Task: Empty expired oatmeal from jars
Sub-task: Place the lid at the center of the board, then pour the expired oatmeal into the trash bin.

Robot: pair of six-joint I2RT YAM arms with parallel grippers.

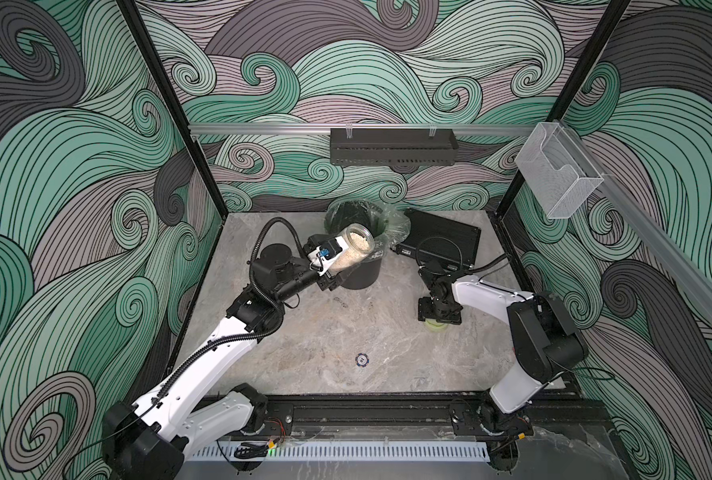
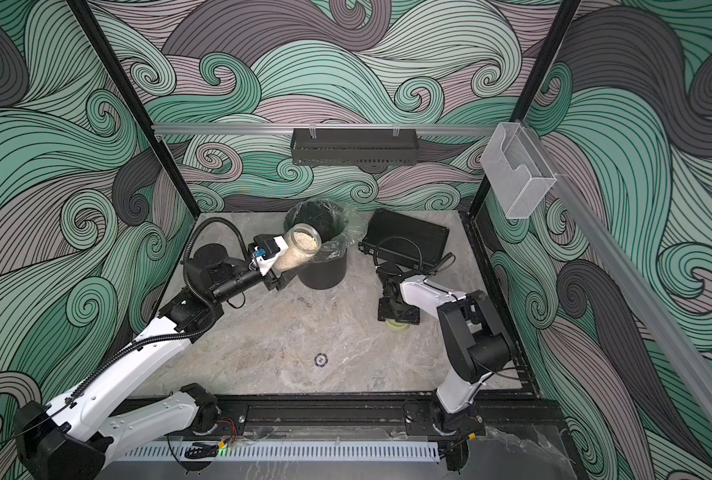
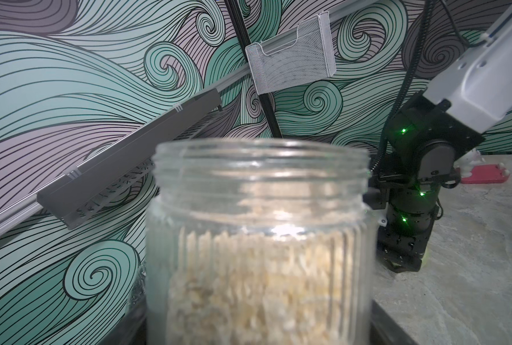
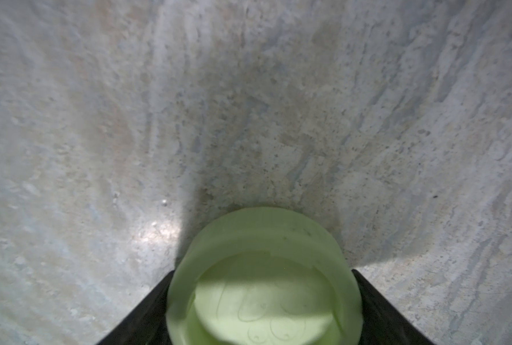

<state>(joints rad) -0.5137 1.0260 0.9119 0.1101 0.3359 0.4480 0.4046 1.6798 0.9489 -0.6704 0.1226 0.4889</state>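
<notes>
Oatmeal [image 1: 346,258] sits inside the open glass jar [image 3: 260,179], filling it to just below the threaded neck. We see the left fingers [image 1: 334,245] clamped tight on the jar's lower body. They hold it off the surface [image 1: 325,340] and tilted, its mouth pointing up and toward the black bin [image 1: 360,276]. In both top views the mouth overlaps the bin's near rim and its clear plastic liner. Well apart from the jar, the pale green lid [image 4: 263,286] lies on the surface. The right fingers [image 4: 147,316] stand wide on either side of it, right against its edge. We cannot tell whether they press on it or merely flank it.
</notes>
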